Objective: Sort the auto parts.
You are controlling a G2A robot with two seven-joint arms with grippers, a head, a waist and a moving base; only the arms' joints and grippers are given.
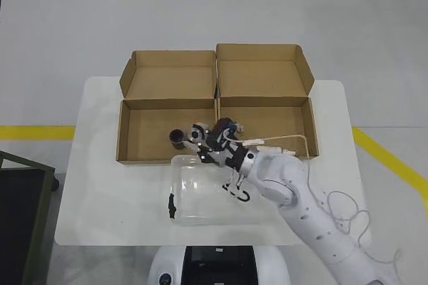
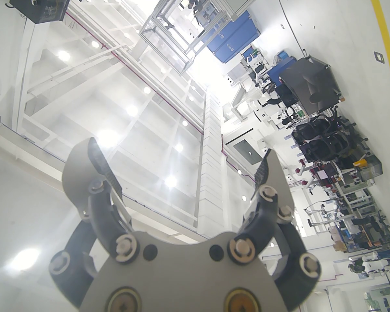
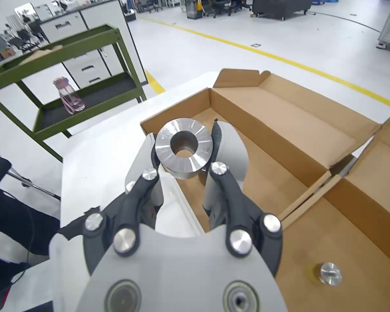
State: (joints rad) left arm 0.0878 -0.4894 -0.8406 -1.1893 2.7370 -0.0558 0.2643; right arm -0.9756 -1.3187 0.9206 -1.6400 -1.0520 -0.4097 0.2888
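Note:
My right gripper is shut on a thick silver metal ring with a round hole through it. It holds the ring over the near edge of the left cardboard box, where that box meets the clear plastic bin. From above, the ring hangs just inside the left box, with the right gripper on it. A small round silver part lies on the floor of the right box. My left gripper is open with nothing in it and points up at the ceiling.
The clear plastic bin at the table's front is empty. The right box stands beside the left one, both with lids folded back. A green cart stands off the table's left side.

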